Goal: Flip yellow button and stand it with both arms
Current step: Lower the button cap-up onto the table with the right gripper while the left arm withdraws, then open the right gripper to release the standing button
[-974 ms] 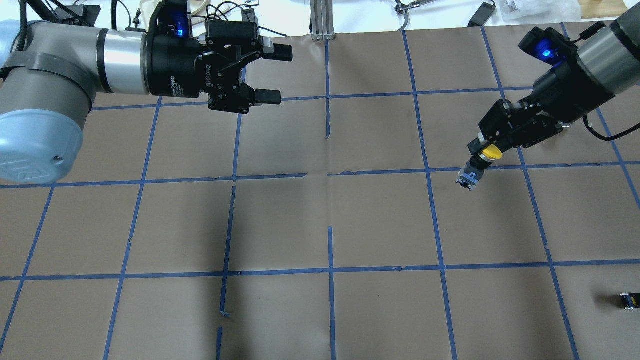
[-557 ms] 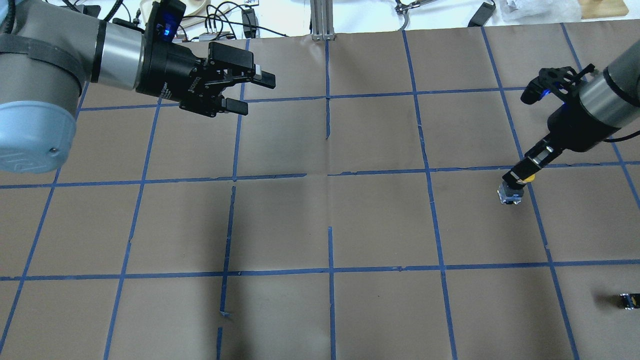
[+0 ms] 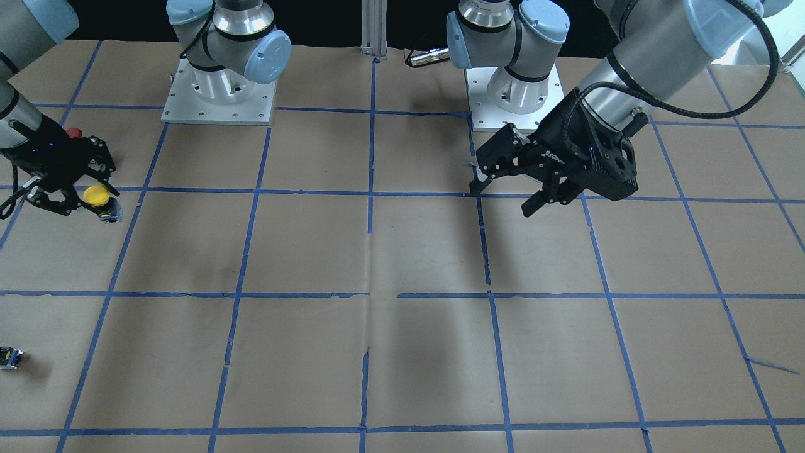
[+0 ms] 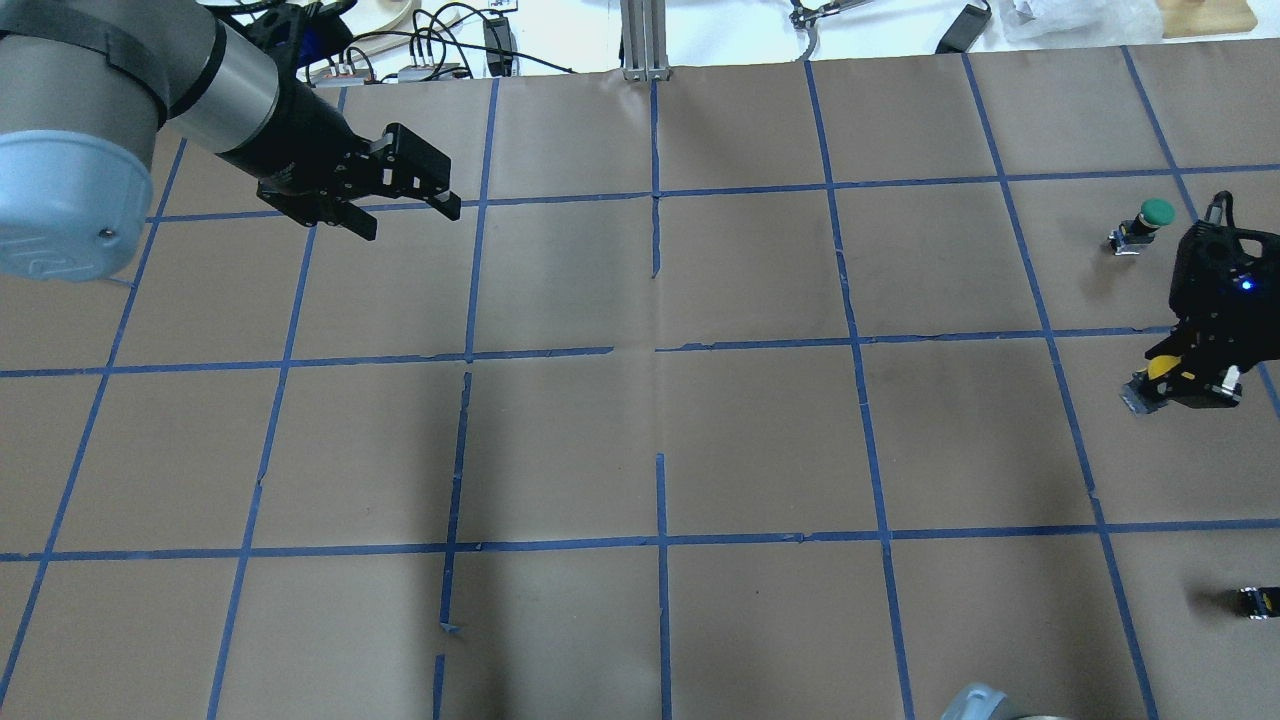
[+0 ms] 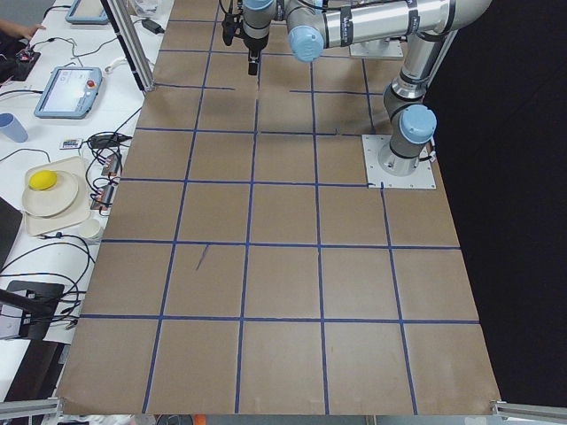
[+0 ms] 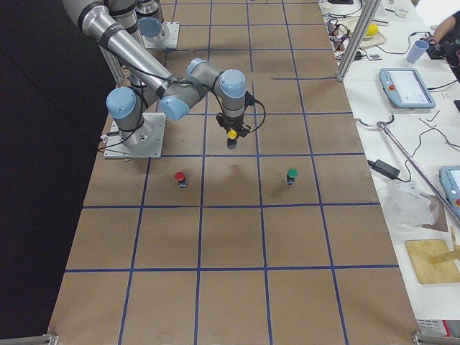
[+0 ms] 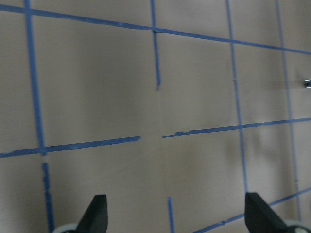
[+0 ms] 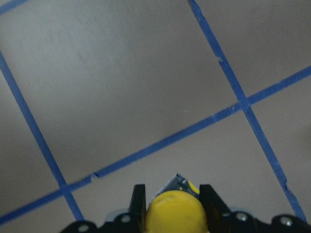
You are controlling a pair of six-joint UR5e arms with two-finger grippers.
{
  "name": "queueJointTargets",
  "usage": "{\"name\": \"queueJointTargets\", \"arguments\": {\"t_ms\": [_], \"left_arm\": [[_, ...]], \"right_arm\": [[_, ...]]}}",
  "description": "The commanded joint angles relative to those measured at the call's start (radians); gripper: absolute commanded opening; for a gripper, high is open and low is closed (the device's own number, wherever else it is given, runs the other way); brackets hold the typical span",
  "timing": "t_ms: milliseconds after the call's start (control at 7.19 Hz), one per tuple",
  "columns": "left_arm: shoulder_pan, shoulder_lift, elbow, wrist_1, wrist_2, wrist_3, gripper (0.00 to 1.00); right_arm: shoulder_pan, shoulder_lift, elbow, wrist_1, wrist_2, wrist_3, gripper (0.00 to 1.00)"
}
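The yellow button (image 4: 1158, 368) has a round yellow cap and a black-grey base (image 4: 1140, 392). It hangs cap-up and slightly tilted, low over the brown paper at the far right of the overhead view. My right gripper (image 4: 1185, 382) is shut on it. In the right wrist view the fingers (image 8: 139, 204) flank the yellow cap (image 8: 176, 213). The button also shows in the front view (image 3: 96, 195) and the right side view (image 6: 231, 134). My left gripper (image 4: 405, 215) is open and empty, held above the table's far left; its fingertips (image 7: 97, 213) frame bare paper.
A green-capped button (image 4: 1142, 222) stands just beyond the right gripper. A red-capped button (image 6: 180, 177) stands close to the right arm's base side. Its small dark base shows at the near right edge. Blue tape lines grid the brown paper (image 4: 660, 420).
My right gripper has carried the yellow button rightward and lower, turning to point down, which uncovers the green button. My left arm has drawn back to the left, still open.
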Motion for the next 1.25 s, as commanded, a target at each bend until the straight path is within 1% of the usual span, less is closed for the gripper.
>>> {"name": "queueJointTargets", "arguments": {"t_ms": [0,139,278,417,557,696,835,974,1113], "left_arm": [[-0.025,-0.034,0.086,-0.043,0.168,0.029,1.00],[-0.039,-0.029,0.161,-0.183,0.231,0.029,1.00],[-0.052,-0.005,0.194,-0.277,0.330,0.029,1.00],[-0.042,0.000,0.189,-0.281,0.331,0.020,1.00],[-0.054,0.000,0.211,-0.279,0.313,0.018,1.00],[-0.060,0.015,0.190,-0.281,0.284,0.015,1.00],[-0.044,0.019,0.194,-0.276,0.214,0.020,1.00],[-0.036,0.019,0.206,-0.278,0.210,0.021,1.00],[-0.039,0.022,0.209,-0.278,0.210,0.020,1.00]], "right_arm": [[-0.116,0.104,-0.048,-0.056,0.008,-0.404,0.10],[-0.116,0.121,-0.056,-0.055,0.001,-0.582,0.10],[-0.117,0.129,-0.056,-0.052,-0.005,-0.745,0.10],[-0.117,0.137,-0.052,-0.018,-0.002,-0.900,0.10],[-0.119,0.152,-0.056,0.034,-0.007,-1.105,0.10],[-0.117,0.148,-0.073,0.071,-0.018,-1.136,0.10],[-0.117,0.160,-0.113,0.132,-0.046,-1.147,0.11],[-0.117,0.195,-0.159,0.138,-0.054,-1.143,0.12],[-0.117,0.244,-0.197,0.138,-0.094,-1.141,0.15]]}}
